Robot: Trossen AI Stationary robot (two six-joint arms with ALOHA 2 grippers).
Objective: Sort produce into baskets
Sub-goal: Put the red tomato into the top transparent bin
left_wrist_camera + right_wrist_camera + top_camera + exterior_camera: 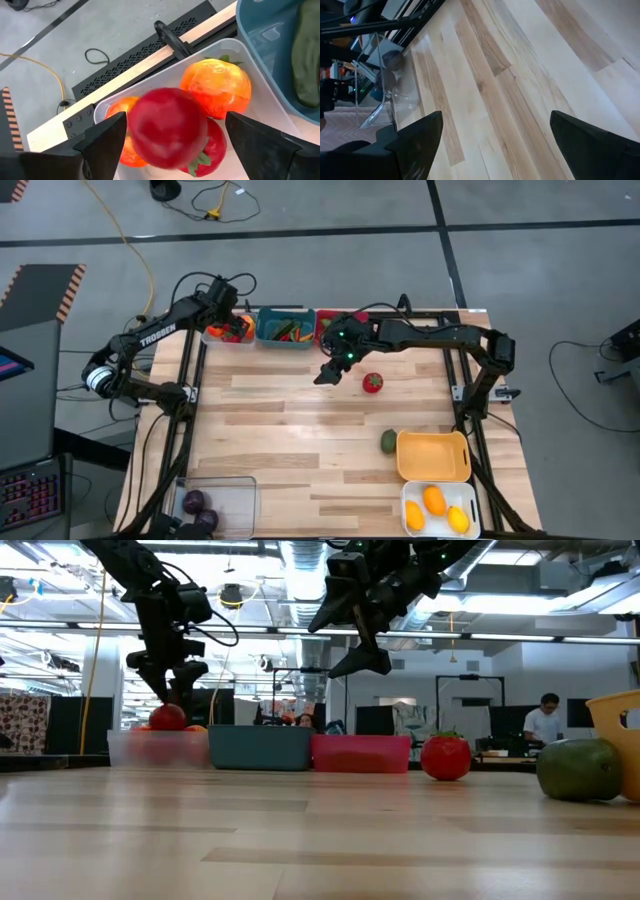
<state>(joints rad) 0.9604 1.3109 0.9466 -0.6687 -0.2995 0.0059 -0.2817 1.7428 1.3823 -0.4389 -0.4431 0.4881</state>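
My left gripper point(232, 327) hangs open over the pale grey bin point(209, 336) at the table's far left. In the left wrist view a round red fruit point(167, 127) lies between the spread fingers, on top of orange-red tomatoes point(216, 87) in that bin point(150, 82). It shows atop the bin in the low view point(168, 718). My right gripper point(331, 371) is open and empty, in the air over the table's far middle point(357, 648). A red tomato point(373, 382) and a green fruit point(388, 442) lie on the table.
A teal bin point(285, 330) with green produce and a red bin point(328, 326) stand beside the grey one. An orange-yellow bin point(433, 456) and a white bin point(440, 525) with orange and yellow fruits are near right. A clear bin point(228, 485) with purple fruits is near left.
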